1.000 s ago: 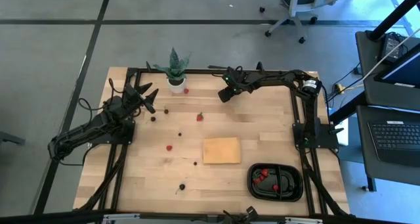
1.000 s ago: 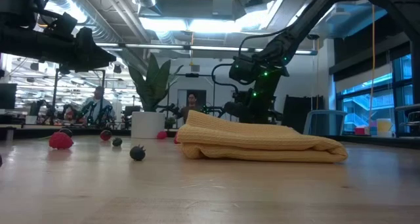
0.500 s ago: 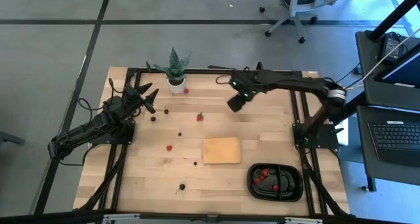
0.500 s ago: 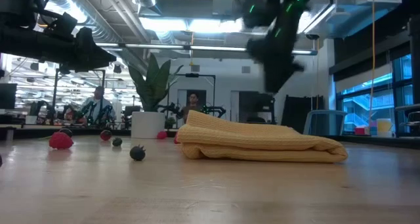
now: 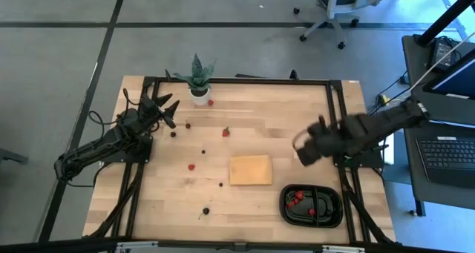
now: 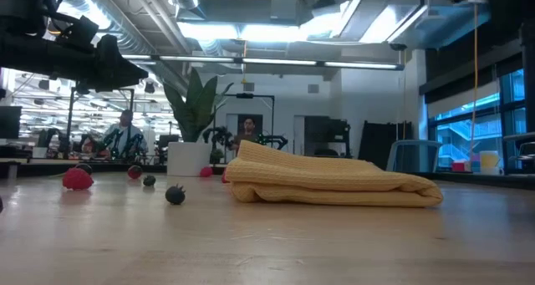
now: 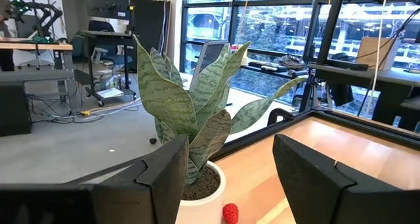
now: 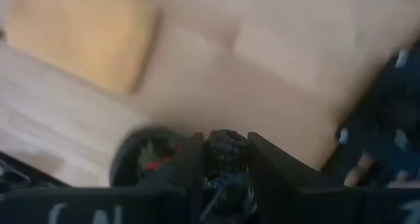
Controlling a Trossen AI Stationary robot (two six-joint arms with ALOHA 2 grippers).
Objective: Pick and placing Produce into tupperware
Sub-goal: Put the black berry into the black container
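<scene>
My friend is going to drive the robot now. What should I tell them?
Right gripper: shut on a dark berry, in the air right of the tan pad, behind the black tray.
Left gripper: open, empty, near the potted plant.
Done: a few red pieces sit in the tray.
Left: drop this berry in, then fetch the loose red and dark pieces on the table, like the strawberry.
</scene>
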